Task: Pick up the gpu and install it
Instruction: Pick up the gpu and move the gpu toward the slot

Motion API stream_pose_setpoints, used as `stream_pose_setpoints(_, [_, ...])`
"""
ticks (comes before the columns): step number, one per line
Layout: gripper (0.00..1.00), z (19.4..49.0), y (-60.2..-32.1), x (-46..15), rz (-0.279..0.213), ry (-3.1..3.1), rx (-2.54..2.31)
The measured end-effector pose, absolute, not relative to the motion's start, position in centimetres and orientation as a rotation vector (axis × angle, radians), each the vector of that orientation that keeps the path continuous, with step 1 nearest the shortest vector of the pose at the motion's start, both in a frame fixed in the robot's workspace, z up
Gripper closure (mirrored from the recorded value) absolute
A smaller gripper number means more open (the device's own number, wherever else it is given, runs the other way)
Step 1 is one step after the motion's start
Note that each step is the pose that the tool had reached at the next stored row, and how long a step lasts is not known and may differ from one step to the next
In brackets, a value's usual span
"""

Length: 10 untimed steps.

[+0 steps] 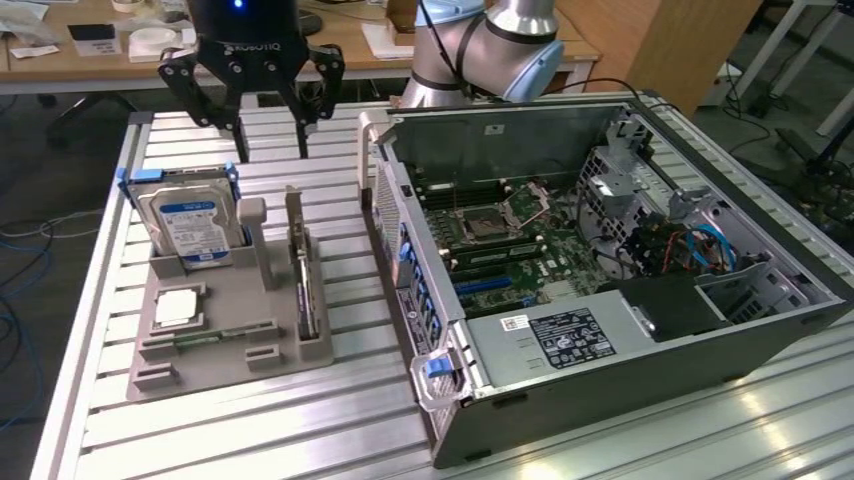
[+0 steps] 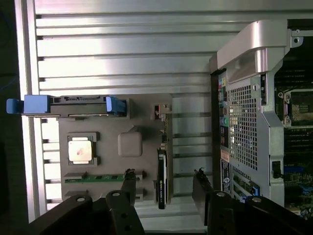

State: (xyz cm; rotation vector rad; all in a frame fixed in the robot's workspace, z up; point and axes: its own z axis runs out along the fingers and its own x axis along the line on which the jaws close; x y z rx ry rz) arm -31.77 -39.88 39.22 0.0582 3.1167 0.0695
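Note:
The gpu [image 1: 304, 280] stands on its long edge in the slot along the grey tray's [image 1: 227, 378] side nearest the computer case. In the wrist view the gpu [image 2: 162, 171] appears edge-on as a thin dark strip on the tray [image 2: 112, 122]. My gripper [image 1: 274, 150] hangs open high above the tray, over the card and apart from it. In the wrist view its two dark fingers [image 2: 128, 178] stand wide on either side of the card's line, and the gripper [image 2: 164, 174] has nothing between them.
A blue-labelled hard drive [image 1: 190, 215] stands upright at the tray's far end, with a silver chip [image 1: 178, 307] and a green memory stick [image 1: 214, 338] nearer. The open computer case [image 1: 601, 250] lies on the exterior view's right, motherboard [image 1: 521, 240] exposed. The case's perforated rear wall [image 2: 242, 122] is beside the tray.

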Motion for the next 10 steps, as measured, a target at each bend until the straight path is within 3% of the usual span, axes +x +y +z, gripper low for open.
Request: stream_pose_setpoints(10, [0.41,38.2,-42.7,-31.8,0.07,3.121,0.01])
